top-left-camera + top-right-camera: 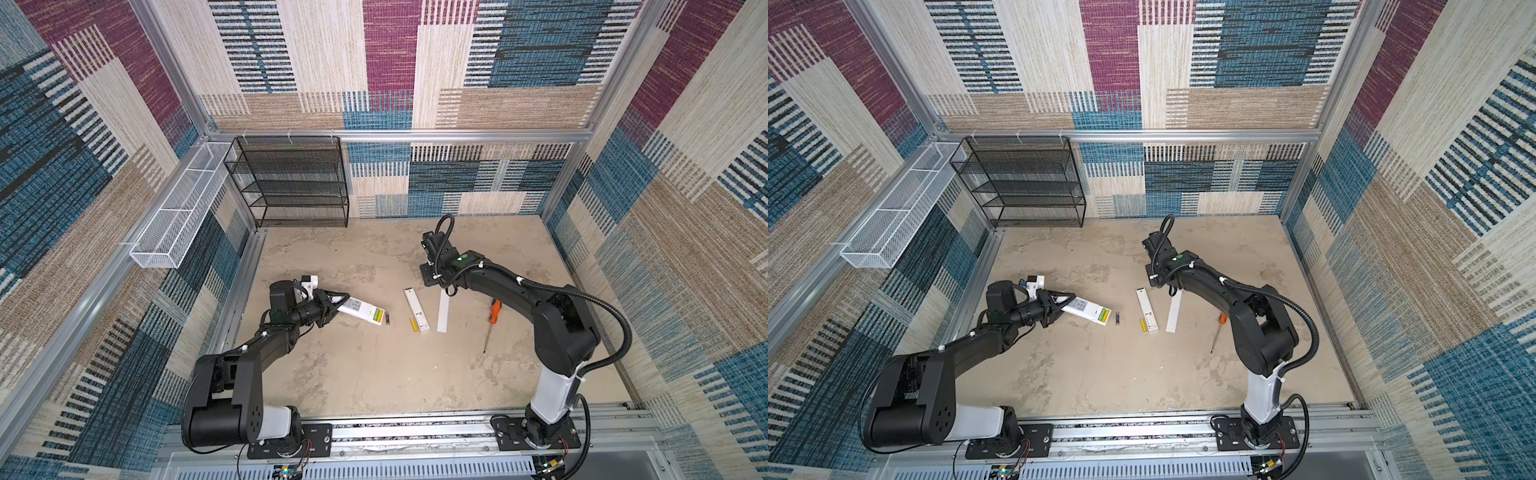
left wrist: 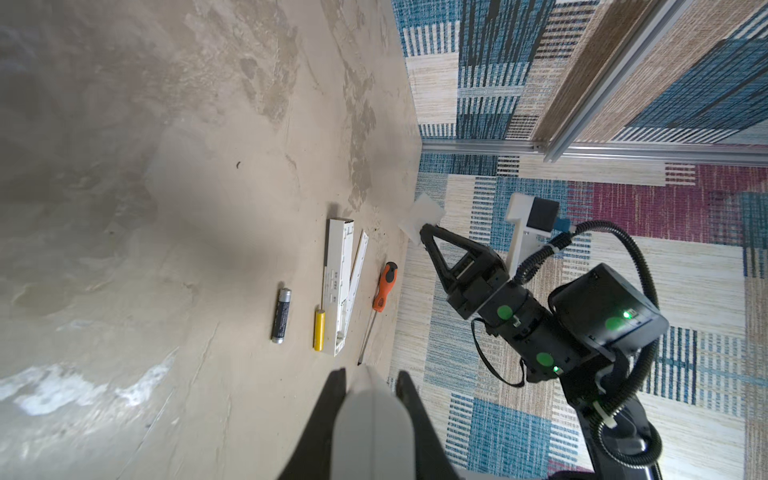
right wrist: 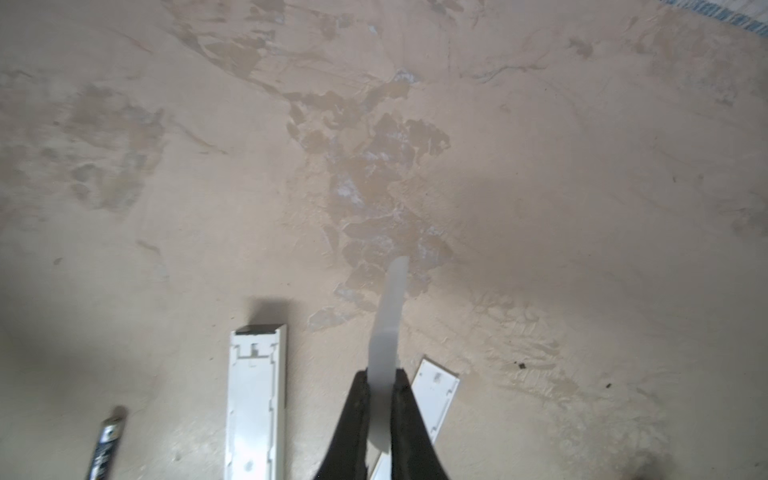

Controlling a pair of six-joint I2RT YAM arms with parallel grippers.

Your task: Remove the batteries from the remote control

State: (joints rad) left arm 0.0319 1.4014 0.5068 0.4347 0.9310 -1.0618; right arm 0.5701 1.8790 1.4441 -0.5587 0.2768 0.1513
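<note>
Yellow-green batteries [image 1: 378, 314] sit in open bay of white remote [image 1: 355, 308], clamped by left gripper [image 1: 332, 309]; dark battery [image 1: 387, 318] lies just beside it, yellow battery [image 1: 413, 324] by a 2nd casing [image 1: 417, 311]. Right gripper [image 3: 382, 374] pinches a thin white strip [image 3: 392, 299]; no. of cells in bay unclear.

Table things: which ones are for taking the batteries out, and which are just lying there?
For the job: white remote control in left gripper; its yellow-green batteries; loose dark battery; loose yellow battery; flat white lid in right gripper.
Lying about: orange-handled screwdriver; long white open casing; black mesh shelf; white wire basket.
</note>
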